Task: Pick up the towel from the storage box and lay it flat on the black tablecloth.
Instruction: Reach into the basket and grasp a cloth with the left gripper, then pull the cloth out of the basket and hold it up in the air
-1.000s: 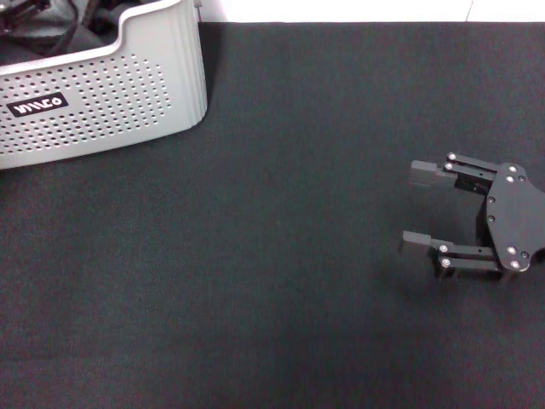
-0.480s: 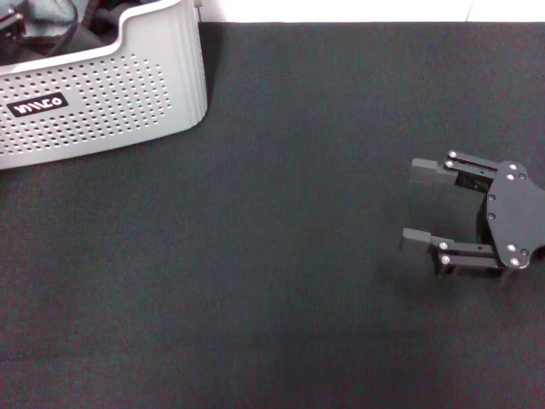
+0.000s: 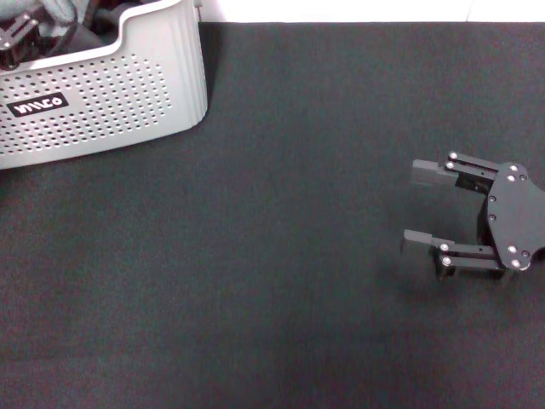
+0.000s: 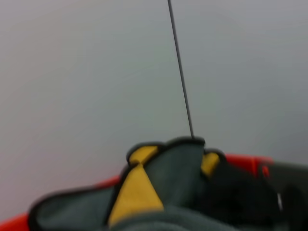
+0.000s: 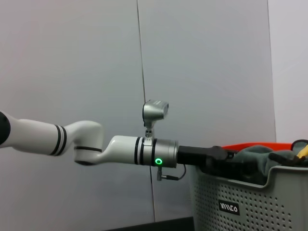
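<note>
The towel (image 4: 159, 187) is in the storage box (image 3: 128, 94), bunched up at the top of it. In the left wrist view it rises in a crumpled peak: grey-green folds with yellow patches showing between them and black edging running along the crests. Bunched like this it has no clear long axis — its highest fold points upward, toward the pale wall behind. In the right wrist view a grey-green hump of it (image 5: 255, 156) shows above the box rim (image 5: 240, 185).

The left gripper (image 3: 21, 34) is inside the box at the far left corner of the black tablecloth (image 3: 281, 256), its arm (image 5: 120, 149) reaching in level over the rim. I cannot tell whether its fingers are apart or closed on the towel.

The right gripper (image 3: 421, 209) sits over the tablecloth on the right side, well apart from the box, its two fingers spread wide and pointing toward the robot's left, with nothing between them.
</note>
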You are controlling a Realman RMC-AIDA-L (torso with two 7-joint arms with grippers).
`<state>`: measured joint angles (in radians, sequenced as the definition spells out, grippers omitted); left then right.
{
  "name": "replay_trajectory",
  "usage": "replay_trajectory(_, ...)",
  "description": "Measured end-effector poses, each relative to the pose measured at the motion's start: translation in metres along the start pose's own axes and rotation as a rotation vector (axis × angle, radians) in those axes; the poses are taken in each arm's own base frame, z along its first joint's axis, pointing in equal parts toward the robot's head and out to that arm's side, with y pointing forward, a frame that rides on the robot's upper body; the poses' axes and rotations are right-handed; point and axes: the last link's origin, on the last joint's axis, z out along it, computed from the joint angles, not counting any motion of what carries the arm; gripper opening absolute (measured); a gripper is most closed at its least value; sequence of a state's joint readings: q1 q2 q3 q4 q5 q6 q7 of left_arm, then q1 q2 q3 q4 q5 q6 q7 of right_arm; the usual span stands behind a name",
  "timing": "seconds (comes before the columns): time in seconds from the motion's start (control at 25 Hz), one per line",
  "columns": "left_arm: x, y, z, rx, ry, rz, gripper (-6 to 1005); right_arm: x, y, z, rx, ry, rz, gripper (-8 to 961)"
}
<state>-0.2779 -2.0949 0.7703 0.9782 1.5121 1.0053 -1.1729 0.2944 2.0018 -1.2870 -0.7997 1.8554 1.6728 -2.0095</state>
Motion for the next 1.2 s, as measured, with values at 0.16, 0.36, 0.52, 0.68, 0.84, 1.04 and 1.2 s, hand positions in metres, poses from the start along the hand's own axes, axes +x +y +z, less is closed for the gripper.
replay_trajectory(0.16, 0.003, -0.002, -0.001, 0.055, 0.121, -0.065, 534, 0.002, 0.002, -0.002, 0.005, -0.003, 0.007, 777)
replay_trajectory(0.36, 0.005, -0.003, -0.005, 0.059, 0.186, -0.142, 421, 0.004, 0.004, -0.003, 0.003, -0.008, 0.015, 777)
replay_trajectory(0.52, 0.013, 0.005, -0.012, 0.000, 0.259, -0.178, 260, 0.004, 0.003, -0.003, 0.003, -0.008, 0.015, 777)
replay_trajectory(0.68, 0.027, 0.018, -0.018, -0.119, 0.349, -0.222, 112, 0.003, 0.003, -0.004, 0.008, -0.010, 0.013, 777)
replay_trajectory(0.84, 0.049, 0.032, -0.032, -0.265, 0.498, -0.257, 11, 0.003, 0.002, -0.005, 0.015, -0.014, 0.011, 777)
replay_trajectory(1.04, 0.073, 0.047, -0.056, -0.421, 0.695, -0.297, 10, -0.003, 0.000, -0.004, 0.022, -0.054, 0.003, 777)
replay_trajectory(1.2, 0.072, 0.060, -0.058, -0.519, 0.712, -0.361, 11, -0.013, 0.000, 0.002, 0.007, -0.122, -0.021, 777)
